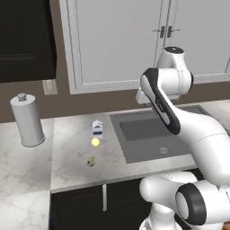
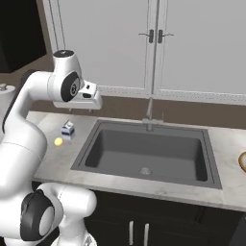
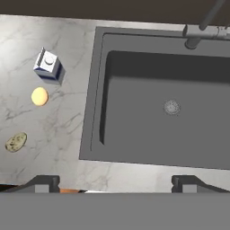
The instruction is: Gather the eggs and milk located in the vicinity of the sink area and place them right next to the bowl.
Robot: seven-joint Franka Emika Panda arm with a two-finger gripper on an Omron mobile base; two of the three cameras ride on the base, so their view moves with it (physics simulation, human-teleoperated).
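Far left of the left base view, a paper-towel roll [image 1: 27, 120] stands on the worktop [image 1: 67, 170]. Moving right: the milk [image 1: 97, 128] stands upright, a yellow egg [image 1: 95, 142] just in front of it, a speckled egg [image 1: 91, 161] lower down. In the hand view those three line up down the left side, well left of the pincer [image 3: 116, 183], whose tips stand spread wide at the bottom edge, holding nothing. So the reach goes left, I'd say, with the yellow egg and the carton about equally near. Centre right, the sink [image 3: 157, 112] holds just its drain, faucet [image 3: 202, 27] above. At the right base view's far right edge, a sliver of bowl [image 2: 242, 162], contents hidden.
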